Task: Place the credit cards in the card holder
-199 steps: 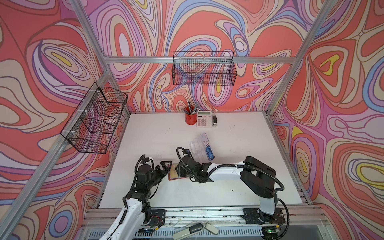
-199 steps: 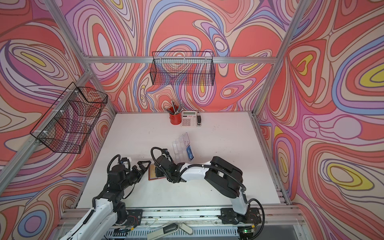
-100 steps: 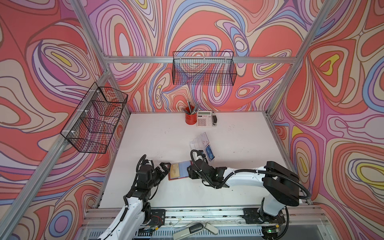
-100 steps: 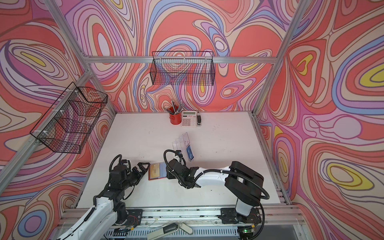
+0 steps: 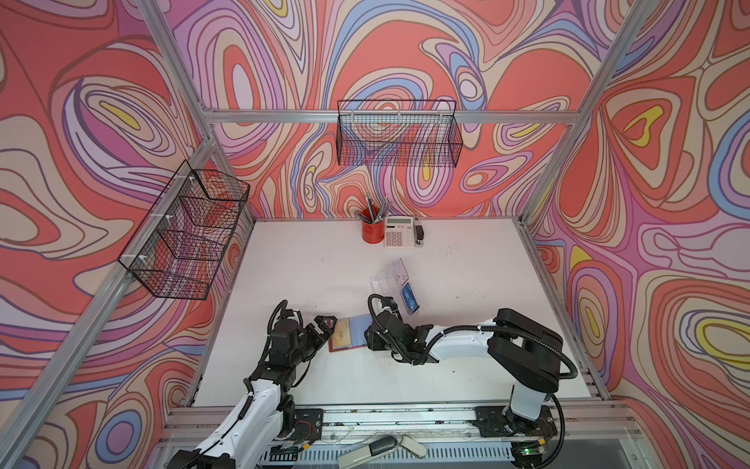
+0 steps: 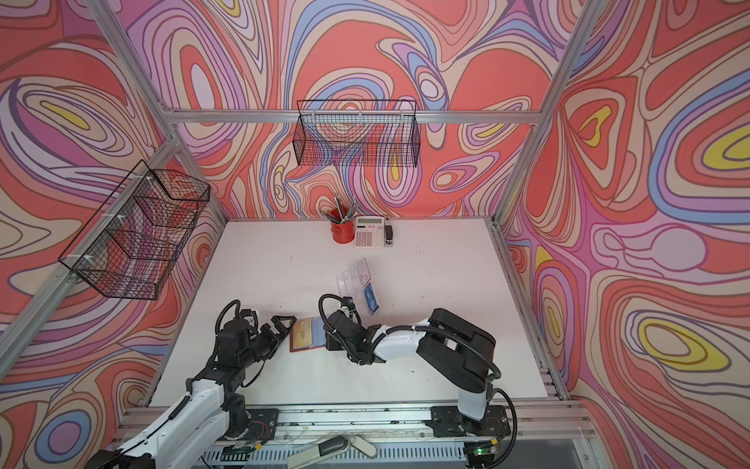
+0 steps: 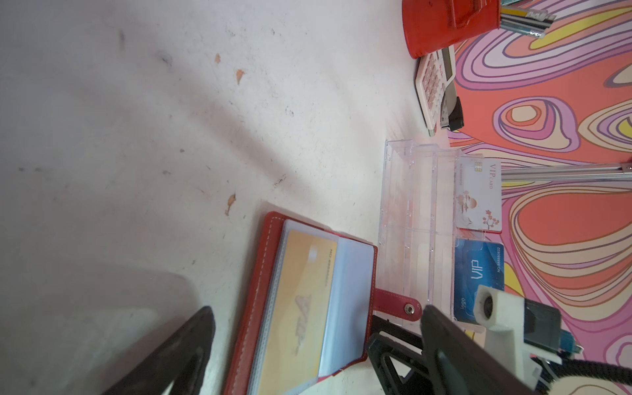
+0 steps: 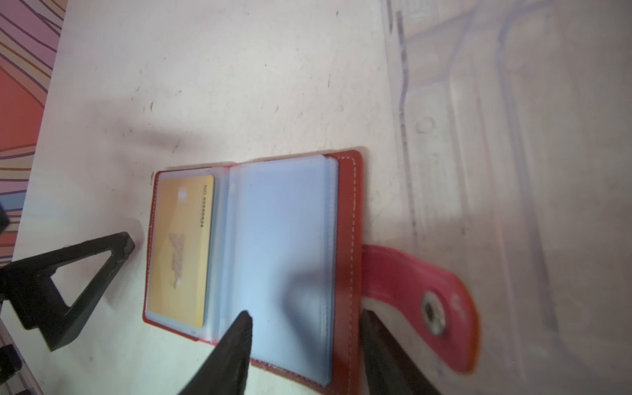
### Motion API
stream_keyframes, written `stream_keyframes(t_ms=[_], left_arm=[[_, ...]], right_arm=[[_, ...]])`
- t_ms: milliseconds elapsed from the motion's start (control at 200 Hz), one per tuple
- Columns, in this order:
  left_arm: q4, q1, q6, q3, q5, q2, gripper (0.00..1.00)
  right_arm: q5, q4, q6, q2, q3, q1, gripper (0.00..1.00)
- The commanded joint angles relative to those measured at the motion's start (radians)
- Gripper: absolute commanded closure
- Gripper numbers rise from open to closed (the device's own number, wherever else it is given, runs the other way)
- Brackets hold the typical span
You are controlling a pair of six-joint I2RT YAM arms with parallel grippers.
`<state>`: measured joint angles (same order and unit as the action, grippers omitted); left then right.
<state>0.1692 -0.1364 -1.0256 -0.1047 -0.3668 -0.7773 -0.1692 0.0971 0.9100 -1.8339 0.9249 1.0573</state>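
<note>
Two grippers flank the open card holder point(image 5: 350, 333), which lies flat on the white table point(image 5: 466, 284). To the card holder's left, the left gripper point(image 5: 326, 332) is low over the table with its jaws spread wide and nothing between them. One black finger point(image 8: 85, 273) is just beside the red cover's left edge, and whether it touches cannot be told.

Inside the card holder, the gold card point(image 8: 179, 249) sits in the left-hand sleeve. The right-hand page shows only pale, cloudy sleeves point(image 8: 280, 246). A red strap point(image 8: 420, 297) with a metal snap sticks out past the card holder's right edge.

At that right edge is the right gripper point(image 8: 307, 318), jaws apart and clamped on nothing. One fingertip point(image 8: 241, 328) is over the cloudy sleeves and the other lies outside the cover, next to the strap. The wrist view does not make clear whether they touch.

Right of the card holder and a little farther back, close to the strap, a clear tray point(image 5: 387, 280) holds two more cards on edge. The blue card point(image 5: 409, 299) is nearer the card holder and the white card point(image 7: 478, 195) is behind it.

Well beyond the card holder, against the back wall, stand a red pen cup point(image 5: 372, 233), a calculator point(image 5: 399, 237) and a stapler point(image 5: 420, 235)
</note>
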Motion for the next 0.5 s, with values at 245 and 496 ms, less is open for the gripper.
stream_keyframes(t_ms=[245,496], left_arm=[[0.054,0.002,-0.009,0.012,-0.014,-0.034,0.04],[0.074,0.003,-0.015,0.011,-0.024,-0.060,0.04]], right_arm=[[-0.114,-0.102,-0.029,0.053,0.048,-0.005,0.49],[-0.084,-0.103,-0.061,0.031,0.092,0.009,0.49]])
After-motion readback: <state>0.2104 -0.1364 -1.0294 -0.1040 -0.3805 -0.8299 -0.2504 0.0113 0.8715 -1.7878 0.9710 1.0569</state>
